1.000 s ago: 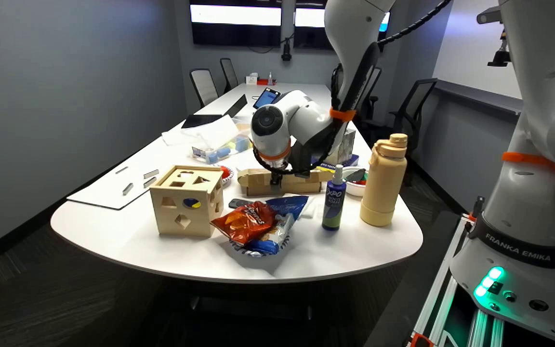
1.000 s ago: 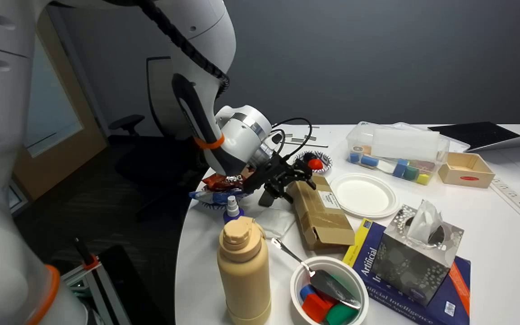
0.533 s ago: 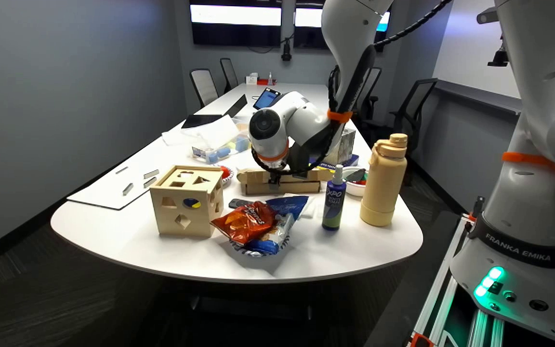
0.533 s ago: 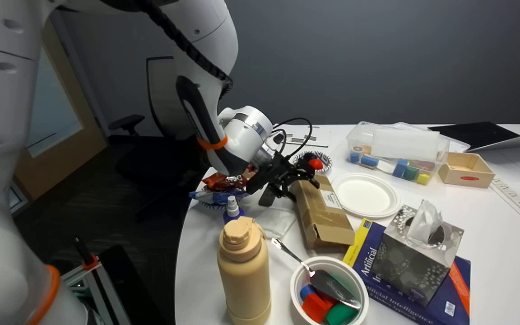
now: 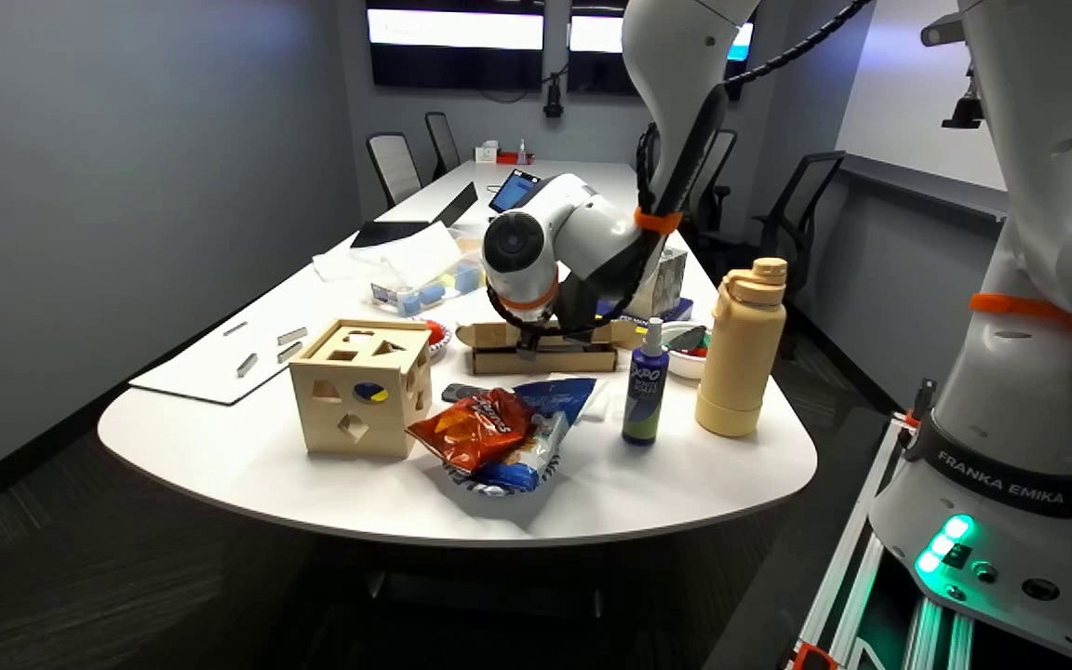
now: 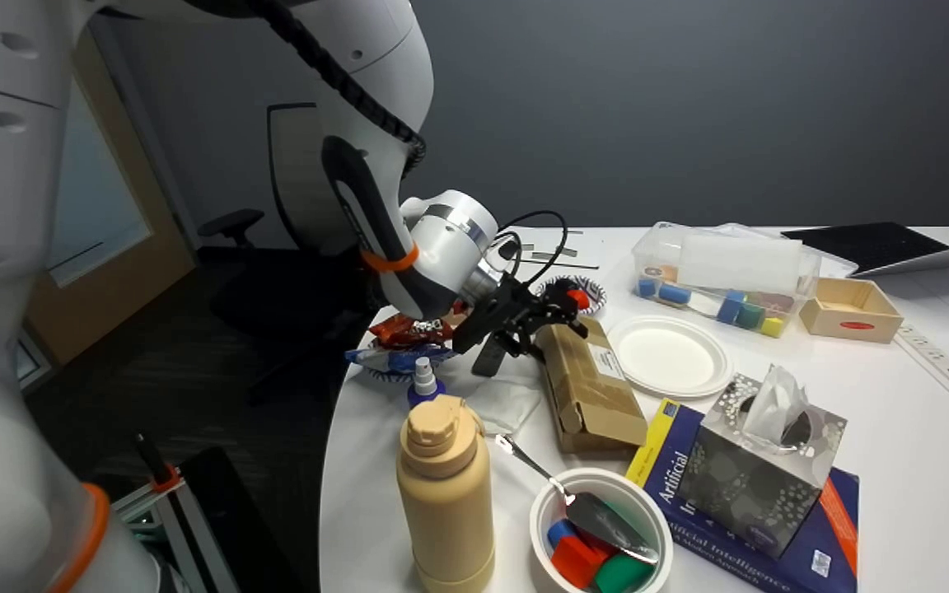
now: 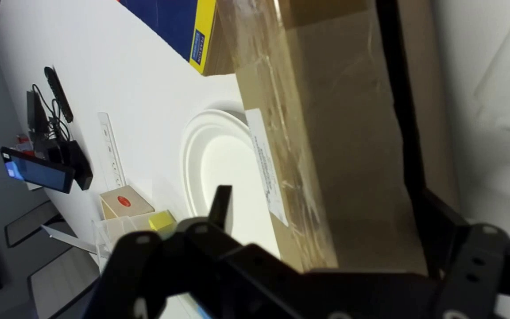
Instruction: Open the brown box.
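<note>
"One brown box (image 6: 596, 383), lying on the tabletop (image 5: 247, 475), its lid (image 7: 348, 133) lifted along one long side: a dark gap shows there between lid and wall (image 7: 432, 110)."

"Noted. Condition of the pincer (image 7: 326, 192)?"

"Jaws wide apart, near the end of the box farther from the book (image 6: 722, 535). One finger (image 7: 441, 221) stands at the gap; its opposite number shows against the plate (image 6: 672, 356) in the wrist view. Whether either touches the box, I cannot tell."

"Surroundings, taken from the box?"

"First, the plate: just beside it, on the long side opposite the gap. At the far end, just beside it, the book, bearing a tissue box (image 6: 759, 478). Near the gap side, a white soft item (image 6: 503, 405), kind uncertain. Near the book end, a bowl (image 6: 606, 484) of coloured blocks (image 6: 577, 562) with a spatula (image 6: 610, 525) laid across."

"And farther out?"

"Standing upright, apart from the box in an exterior view: a tan bottle (image 5: 741, 358), a spray bottle (image 5: 646, 393) and a wooden cube (image 5: 359, 400)"
</note>
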`<action>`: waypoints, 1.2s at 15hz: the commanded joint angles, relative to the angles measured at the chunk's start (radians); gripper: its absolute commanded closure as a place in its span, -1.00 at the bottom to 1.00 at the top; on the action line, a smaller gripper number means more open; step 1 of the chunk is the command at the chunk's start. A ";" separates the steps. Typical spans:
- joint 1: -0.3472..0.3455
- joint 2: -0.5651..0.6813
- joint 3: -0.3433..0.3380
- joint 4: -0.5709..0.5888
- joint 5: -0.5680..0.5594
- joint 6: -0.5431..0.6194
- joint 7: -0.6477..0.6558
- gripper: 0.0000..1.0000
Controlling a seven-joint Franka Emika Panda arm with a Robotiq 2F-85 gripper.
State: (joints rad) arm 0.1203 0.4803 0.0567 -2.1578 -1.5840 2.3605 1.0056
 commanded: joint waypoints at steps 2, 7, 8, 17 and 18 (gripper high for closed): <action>-0.012 -0.050 0.013 -0.029 -0.038 -0.035 0.042 -1.00; -0.015 -0.053 0.006 -0.006 -0.054 -0.074 0.074 -1.00; -0.016 -0.054 0.005 -0.002 -0.060 -0.084 0.082 -1.00; -0.039 -0.045 0.002 0.046 -0.084 -0.159 0.193 -1.00; -0.043 -0.038 0.001 0.058 -0.078 -0.168 0.197 -1.00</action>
State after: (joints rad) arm 0.0944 0.4384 0.0526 -2.1204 -1.6405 2.2217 1.1629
